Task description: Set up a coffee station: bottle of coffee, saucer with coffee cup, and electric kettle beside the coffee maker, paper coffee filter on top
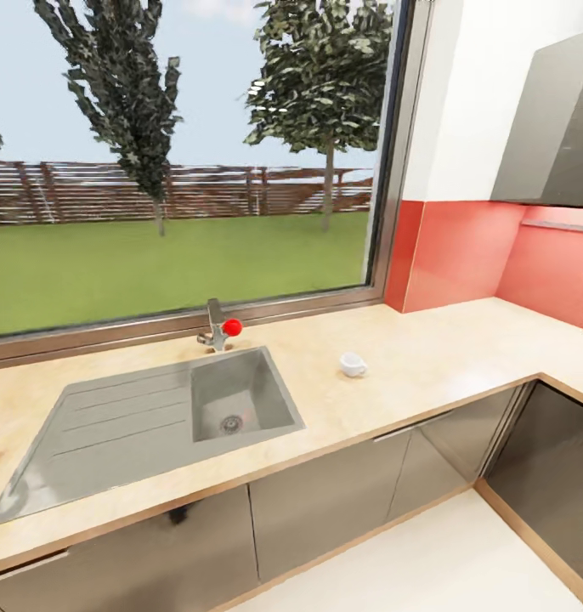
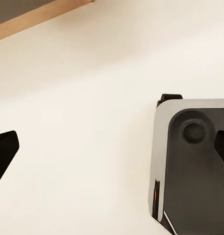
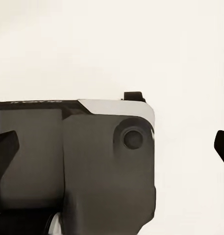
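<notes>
The light wood kitchen countertop (image 1: 444, 348) runs under a large window and turns a corner at the right. A small white coffee cup (image 1: 353, 365) stands alone on it, right of the steel sink (image 1: 232, 395). The coffee maker, bottle of coffee, paper coffee filter, saucer and electric kettle are out of view. My left gripper (image 2: 112, 149) is open, its dark fingertips (image 2: 4, 152) at the picture's edges over pale floor. My right gripper (image 3: 113, 147) is open too, above the robot's grey base (image 3: 107, 166).
A tap with a red knob (image 1: 219, 327) stands behind the sink. A grey wall unit (image 1: 555, 127) hangs over the right corner, with a thin grey slab (image 1: 559, 225) on the red wall below it. Grey cabinet fronts (image 1: 325, 501) face pale floor (image 1: 427, 569).
</notes>
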Controlling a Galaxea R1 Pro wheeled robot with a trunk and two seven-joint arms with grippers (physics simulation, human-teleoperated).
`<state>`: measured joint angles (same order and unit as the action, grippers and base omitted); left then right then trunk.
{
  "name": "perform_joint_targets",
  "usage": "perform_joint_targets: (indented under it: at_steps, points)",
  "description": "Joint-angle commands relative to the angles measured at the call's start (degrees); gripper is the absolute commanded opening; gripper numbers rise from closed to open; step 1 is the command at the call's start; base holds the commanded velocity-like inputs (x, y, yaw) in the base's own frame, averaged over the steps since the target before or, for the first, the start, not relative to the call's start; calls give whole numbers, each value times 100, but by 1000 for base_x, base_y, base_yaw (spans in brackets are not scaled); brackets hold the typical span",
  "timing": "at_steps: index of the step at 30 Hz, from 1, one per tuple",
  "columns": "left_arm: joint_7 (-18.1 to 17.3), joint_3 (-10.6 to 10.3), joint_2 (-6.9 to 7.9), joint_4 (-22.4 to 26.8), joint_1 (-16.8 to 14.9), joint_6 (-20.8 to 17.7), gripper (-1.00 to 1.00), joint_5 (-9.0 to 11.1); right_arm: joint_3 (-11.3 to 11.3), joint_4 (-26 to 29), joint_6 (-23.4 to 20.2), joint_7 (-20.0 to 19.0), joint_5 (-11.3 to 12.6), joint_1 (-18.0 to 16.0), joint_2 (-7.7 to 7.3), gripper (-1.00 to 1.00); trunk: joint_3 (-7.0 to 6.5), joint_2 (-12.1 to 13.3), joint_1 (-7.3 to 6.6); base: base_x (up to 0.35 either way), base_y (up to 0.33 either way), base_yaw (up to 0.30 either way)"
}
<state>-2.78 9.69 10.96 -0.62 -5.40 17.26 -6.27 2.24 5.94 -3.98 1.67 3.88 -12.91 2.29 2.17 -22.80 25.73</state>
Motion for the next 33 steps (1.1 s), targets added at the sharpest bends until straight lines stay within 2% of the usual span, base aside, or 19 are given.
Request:
perform_joint_targets:
  at_steps: [1,16,33]
  points:
    - [-12,51,3,-7,-5,23,100,-59,27,12,-33,18,40,-2,1,100,4,-13,6,177,-236,-93]
    - [-12,51,-14,-9,-5,23,100,-59,48,13,-49,26,5,-1,0,100,-128,-13,6,56,-277,35]
    - [-9,59,-15,3,-5,23,100,-52,48,18,-50,43,-1,-1,-1,100,-226,-13,6,0,-292,214]
